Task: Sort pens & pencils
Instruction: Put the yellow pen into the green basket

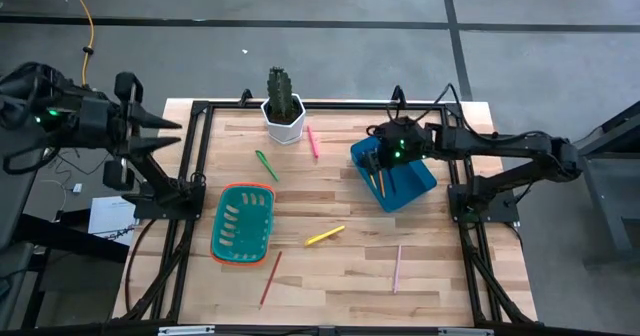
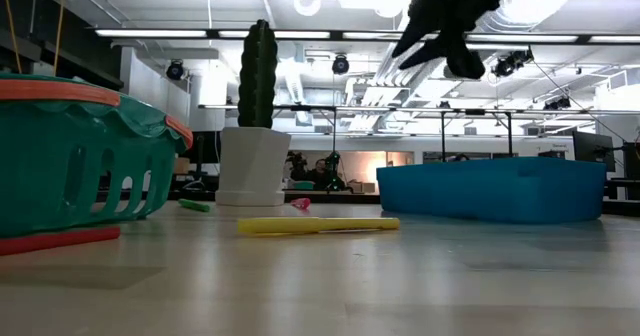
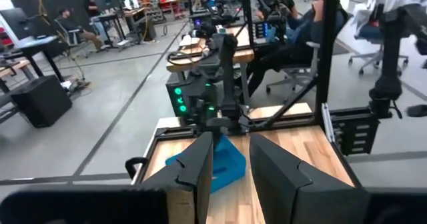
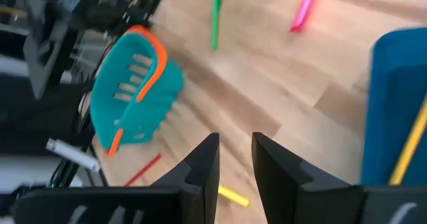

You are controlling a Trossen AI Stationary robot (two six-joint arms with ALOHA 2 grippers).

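no legible writing. three pens [image 1: 324, 236] on bench, two pencils [image 1: 270, 279]; right gripper [image 1: 379, 159] empty, fingers parted, over blue tray [image 1: 414, 186]; left gripper [image 1: 172, 136] parted, empty.

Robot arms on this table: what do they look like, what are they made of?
Both arms are dark, nearly black, built of chunky jointed links. The left arm and the right arm each glow with small green lights near the wrist. Each ends in two flat, wedge-shaped dark fingers, with a narrow gap between them. The material cannot be told.
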